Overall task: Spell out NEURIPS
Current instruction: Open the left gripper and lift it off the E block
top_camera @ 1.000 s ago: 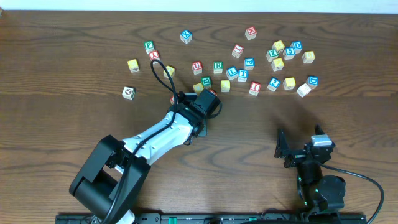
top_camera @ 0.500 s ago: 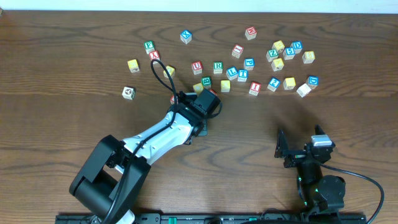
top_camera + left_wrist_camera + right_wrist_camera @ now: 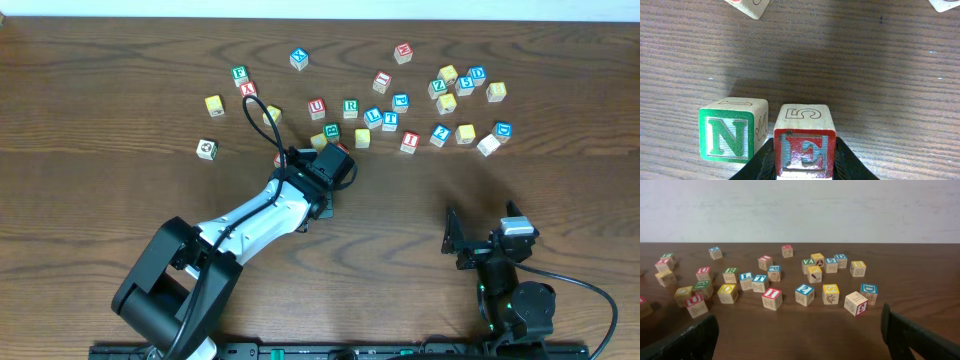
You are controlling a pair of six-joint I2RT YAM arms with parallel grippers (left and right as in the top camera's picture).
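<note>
**A:** Setting the E beside the N: is that the step in hand?

**B:** I judge so. The left gripper is clamped on the E cube, the red-bordered one, with a dark finger on each flank. The green-bordered N cube stands just beside it with a thin gap between, and both letters are upright toward the wrist camera.

**A:** Is the E down on the wood?

**B:** I cannot tell, because its underside falls below the edge of the wrist view. I would lower it until it sits flat before letting go.

**A:** Anything to watch?

**B:** The finger on the N's side sits right at that gap. Opening wide could shove the N, so part the fingers only a little and lift straight up. The E's face also looks slightly nearer the camera than the N's, so easing it back level would make a tidier row.

**A:** And beyond the pair?

**B:** Bare table, with room for the word to run on past the E. Farther off, in the right wrist view, the U cube, R cube and I cube lie in the scatter. The right gripper sits spread wide, holding nothing, well apart from them
</note>
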